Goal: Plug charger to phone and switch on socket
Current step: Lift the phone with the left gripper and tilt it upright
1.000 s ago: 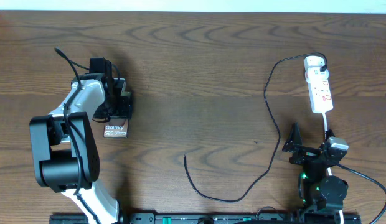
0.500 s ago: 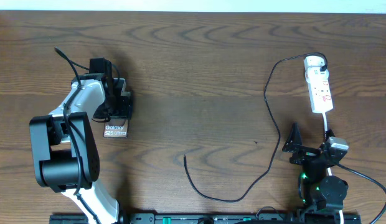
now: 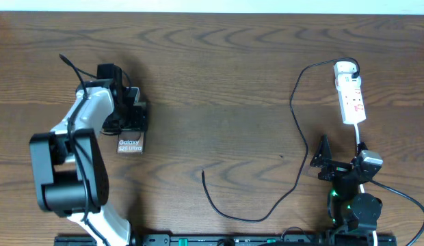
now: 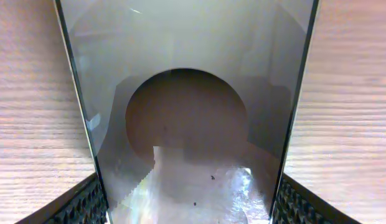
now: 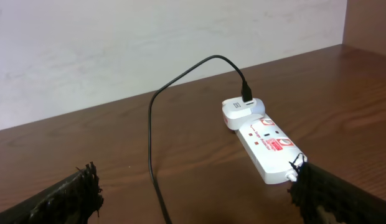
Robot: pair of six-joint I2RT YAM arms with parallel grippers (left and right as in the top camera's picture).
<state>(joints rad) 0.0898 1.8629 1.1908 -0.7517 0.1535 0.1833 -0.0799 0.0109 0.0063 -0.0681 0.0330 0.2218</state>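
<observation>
While I watch from overhead, the left claw [image 3: 133, 117] sits over the phone [image 3: 130, 145] near the left edge of the table [image 3: 219, 82], about halfway between the far and near edges. Only the lettered end of the phone pokes out from under the claw, pointing toward the near edge. On my left wrist feed the phone [image 4: 187, 93] fills the space between the two fingers [image 4: 81, 205], its glossy face and round darker circle right under the camera. Both long edges meet the finger pads, so I read the left claw [image 4: 190, 202] as closed on the phone across its width.

Further right, the plug tip [image 3: 203, 173] of the charger cable [image 3: 291, 102] lies loose on the wood near the middle of the near edge, well apart from the phone. From there the cable dips toward the near edge, then climbs in a long curve to the far right of the table. It ends in a white adapter [image 3: 344, 67] plugged into the far end of the power strip [image 3: 351, 101].

The power strip lies close to the right edge, lengthwise toward me, and its white cord [image 3: 360, 139] trails off the near end. I cannot make out how its switches are set.

The right claw [image 3: 326, 162] hovers near the right near corner with its jaws spread wide and holding nothing. On the right wrist feed it [image 5: 193, 205] faces the strip [image 5: 268, 146], the adapter [image 5: 238, 113] and the cable [image 5: 150, 143].
</observation>
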